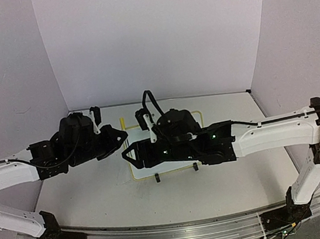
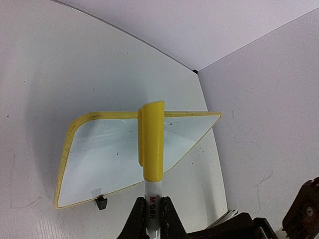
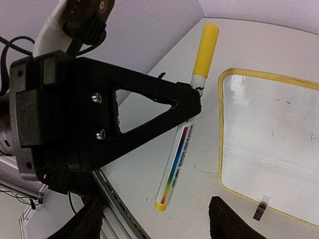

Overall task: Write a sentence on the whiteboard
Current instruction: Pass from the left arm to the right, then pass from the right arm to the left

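- Top external view: the white table is seen filling the floor of a white-walled enclosure, with both arms mounted at its near edge.
- The left arm and the right arm are reached inward so that their wrists nearly meet above the middle of the table.
- The whiteboard is laid flat at the centre of the table and is largely covered by the right arm in this view; only its left edge, near edge and far right corner are exposed. Its yellow rim and rounded corners are shown plainly by the left wrist camera and the right wrist camera.
- The left end effector is closed narrowly on a marker, which is gripped by its white barrel just left of the board's left edge.
- The right end effector is held wide, with nothing gripped; the marker's tail is seen just ahead of its fingers.
- The marker's yellow cap is fitted on and pointed toward the back wall.
- Two black clip feet are seen at the board's near edge.
- A few small dark specks are scattered on the board's surface.
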